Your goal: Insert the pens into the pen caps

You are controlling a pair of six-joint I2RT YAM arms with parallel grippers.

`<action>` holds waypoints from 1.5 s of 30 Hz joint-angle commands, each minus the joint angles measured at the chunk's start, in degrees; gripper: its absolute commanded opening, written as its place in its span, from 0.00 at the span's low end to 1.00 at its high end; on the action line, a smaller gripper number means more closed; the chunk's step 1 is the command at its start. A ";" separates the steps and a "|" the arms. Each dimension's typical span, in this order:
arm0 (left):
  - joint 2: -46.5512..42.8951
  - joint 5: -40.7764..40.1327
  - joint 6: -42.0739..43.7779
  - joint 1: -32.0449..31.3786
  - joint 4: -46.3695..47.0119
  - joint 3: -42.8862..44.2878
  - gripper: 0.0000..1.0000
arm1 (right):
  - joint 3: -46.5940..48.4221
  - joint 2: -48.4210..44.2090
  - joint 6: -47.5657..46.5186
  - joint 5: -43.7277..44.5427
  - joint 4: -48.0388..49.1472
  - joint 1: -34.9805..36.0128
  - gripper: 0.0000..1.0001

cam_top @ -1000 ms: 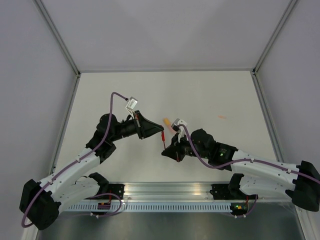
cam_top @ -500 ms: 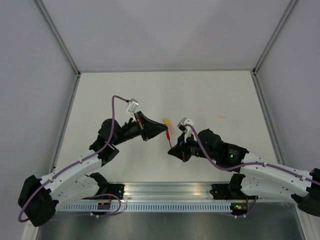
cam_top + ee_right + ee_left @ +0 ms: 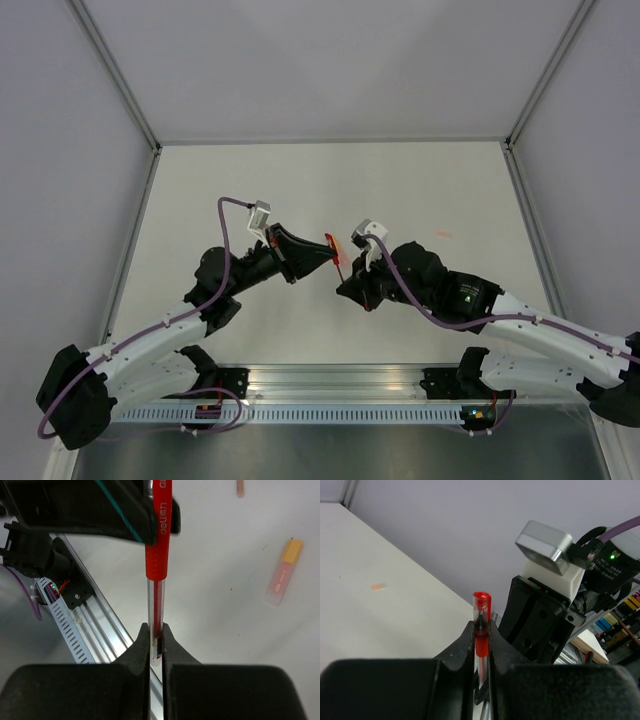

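We are seeing the white table [image 3: 400,190] whole only from overhead, where both arms are meeting over its middle and the pen is showing as little more than a red fleck. The left black two-finger gripper [image 3: 481,627] is clamping tight on the red end of the slim pen with a clear barrel and red grip [image 3: 158,545]; we cannot tell whether that end is a fitted cap. The right black two-finger gripper [image 3: 155,632] is pinching the opposite, clear end. The pen is spanning the two grippers above the table, its long axis running crosswise to the right fingertips and its red end pointing at the left gripper. The right wrist view and, partly hidden, the overhead view are showing the short translucent pink cap with an orange end [image 3: 281,575], which is lying flat on the table, apart from both grippers.
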 commanded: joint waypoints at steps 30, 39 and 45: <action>-7.35 -23.31 12.92 -3.62 -45.21 11.32 0.91 | -0.48 3.34 -1.58 8.01 10.22 -9.21 0.00; 4.16 -24.31 14.16 6.82 -42.42 10.02 1.00 | 0.82 25.30 0.18 1.32 3.45 -22.43 0.01; 4.87 -27.90 15.30 10.88 -42.40 6.59 0.99 | 2.50 34.20 1.75 3.17 2.38 -22.52 0.01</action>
